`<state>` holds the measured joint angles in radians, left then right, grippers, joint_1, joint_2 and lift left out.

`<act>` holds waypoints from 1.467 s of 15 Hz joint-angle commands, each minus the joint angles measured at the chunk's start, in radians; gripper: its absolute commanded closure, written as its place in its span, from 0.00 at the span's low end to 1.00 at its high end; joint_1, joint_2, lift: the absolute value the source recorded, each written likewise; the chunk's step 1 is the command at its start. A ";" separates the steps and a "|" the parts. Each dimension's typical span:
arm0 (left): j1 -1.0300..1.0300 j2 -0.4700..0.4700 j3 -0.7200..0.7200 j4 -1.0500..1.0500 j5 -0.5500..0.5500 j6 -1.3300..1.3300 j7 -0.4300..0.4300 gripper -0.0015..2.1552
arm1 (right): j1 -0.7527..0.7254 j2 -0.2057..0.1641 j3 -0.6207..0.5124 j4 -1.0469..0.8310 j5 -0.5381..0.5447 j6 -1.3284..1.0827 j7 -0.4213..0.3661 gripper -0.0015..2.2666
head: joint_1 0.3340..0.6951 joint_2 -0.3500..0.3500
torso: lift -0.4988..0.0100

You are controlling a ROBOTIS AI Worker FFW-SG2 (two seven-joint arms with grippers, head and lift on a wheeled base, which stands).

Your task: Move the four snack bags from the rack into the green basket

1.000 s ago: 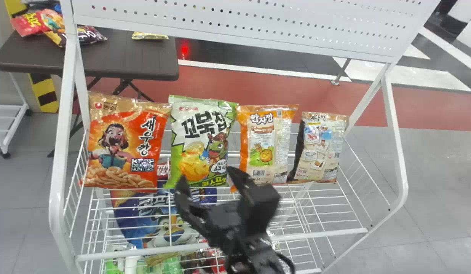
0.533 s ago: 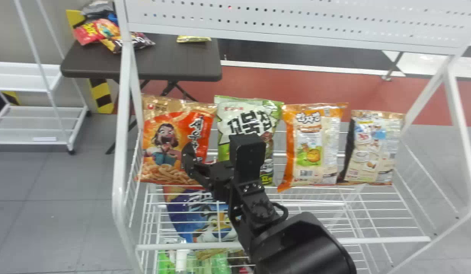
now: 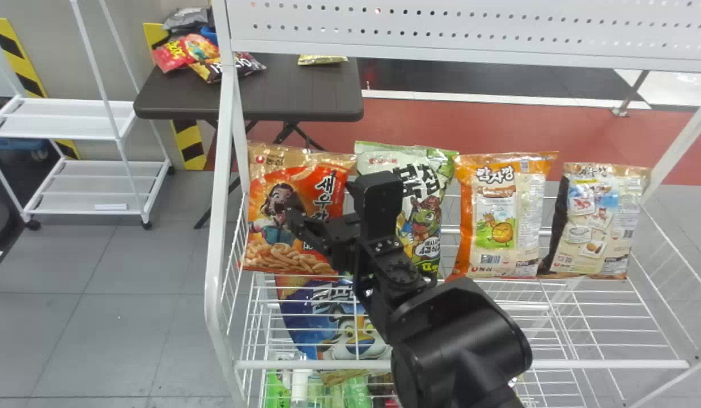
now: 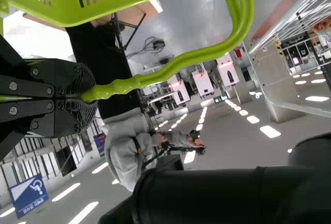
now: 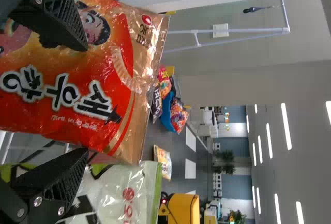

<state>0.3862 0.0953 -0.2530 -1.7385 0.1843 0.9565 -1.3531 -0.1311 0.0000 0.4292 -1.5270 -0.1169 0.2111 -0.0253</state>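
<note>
- The left gripper [image 4: 85, 97] clamps the lime-green plastic basket [image 4: 124, 4] by its wavy handle.
- The right arm, black and jointed, rises from the bottom edge of the head view, angled up towards the robot's left. Its black gripper [image 3: 323, 194] has its fingers spread before the red-orange snack bag [image 3: 285, 255]; whether they touch it, I can't tell.
- That bag stands leftmost in a row on the white wire rack [image 3: 463, 364]. Next come the green-and-white bag [image 3: 432, 190], the orange-and-beige bag [image 3: 497, 209] and the beige bag with a dark side [image 3: 591, 226].
- Below the wire shelf lies a large blue bag [image 3: 353, 334].
- Behind, grey tiles [image 3: 123, 317] meet a brick-red floor band [image 3: 412, 130].
- A dark brown folding table [image 3: 299, 96] carries more packets, near a white wheeled rack [image 3: 72, 119].
</note>
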 commanded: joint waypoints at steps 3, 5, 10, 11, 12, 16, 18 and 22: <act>-0.006 0.003 -0.008 0.004 0.000 0.000 0.000 0.69 | -0.015 0.001 0.008 -0.001 0.000 0.067 0.070 0.83 | 1.00 0.44 | 0.98; -0.004 0.003 -0.005 0.004 0.000 -0.003 0.000 0.69 | 0.036 0.001 0.011 -0.052 0.016 0.074 0.084 0.99 | 1.00 0.46 | 0.98; -0.009 0.000 0.011 0.005 0.014 0.000 -0.021 0.69 | 0.232 -0.091 -0.033 -0.433 0.082 0.276 0.085 0.99 | 1.00 0.45 | 0.98; -0.009 0.000 0.014 0.005 0.014 0.003 -0.020 0.69 | 0.289 -0.127 -0.058 -0.533 0.085 0.310 0.085 0.99 | 1.00 0.43 | 0.98; -0.010 -0.002 0.015 0.005 0.014 0.003 -0.018 0.69 | 0.337 -0.161 -0.089 -0.616 0.082 0.334 0.085 0.99 | 1.00 0.39 | 0.98; -0.010 -0.002 0.034 0.002 0.015 0.022 -0.017 0.69 | 0.597 -0.258 -0.300 -0.950 0.002 0.328 0.119 0.99 | 1.00 0.19 | 0.98; 0.002 -0.005 0.051 -0.006 0.017 0.025 -0.015 0.69 | 0.702 -0.247 -0.443 -1.029 -0.110 0.276 0.234 0.99 | 1.00 0.05 | 0.98; 0.010 -0.009 0.087 -0.006 0.029 0.022 -0.012 0.69 | 0.874 -0.233 -0.690 -1.211 -0.193 0.696 0.347 0.99 | 1.00 0.00 | 0.98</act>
<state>0.3936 0.0875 -0.1823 -1.7442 0.2092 0.9781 -1.3637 0.6884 -0.2412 -0.1946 -2.6836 -0.3048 0.7687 0.3144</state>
